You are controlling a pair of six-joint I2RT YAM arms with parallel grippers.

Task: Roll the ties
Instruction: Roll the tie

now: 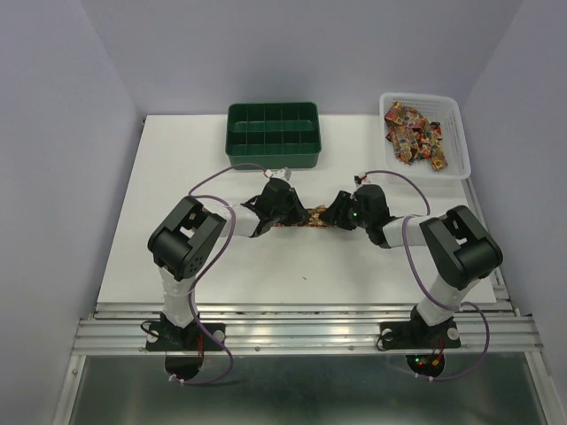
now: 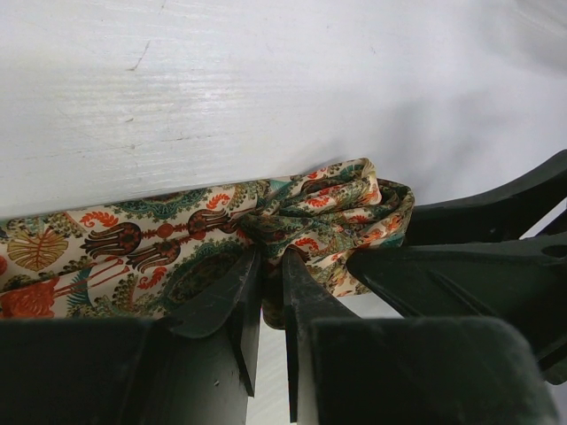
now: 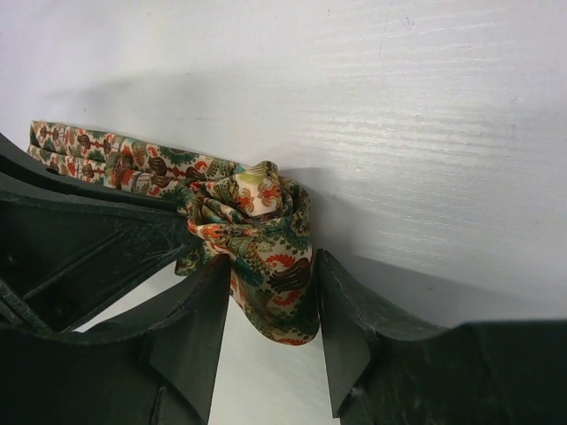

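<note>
Top external view shows you the tie point(image 1: 310, 218) lying left-to-right at mid-bench point(image 1: 177, 177), the left pincer point(image 1: 282, 217) clenched on its flat length, the right pincer point(image 1: 335, 214) straddling the rolled end, grip impossible to tell, so rolling should run leftward.

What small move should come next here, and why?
Probably the right gripper should turn the rolled end of the tie one more wrap along the flat length. Only the end is rolled so far, it straddles that roll, and the left gripper pinches the fabric just beside it.
</note>
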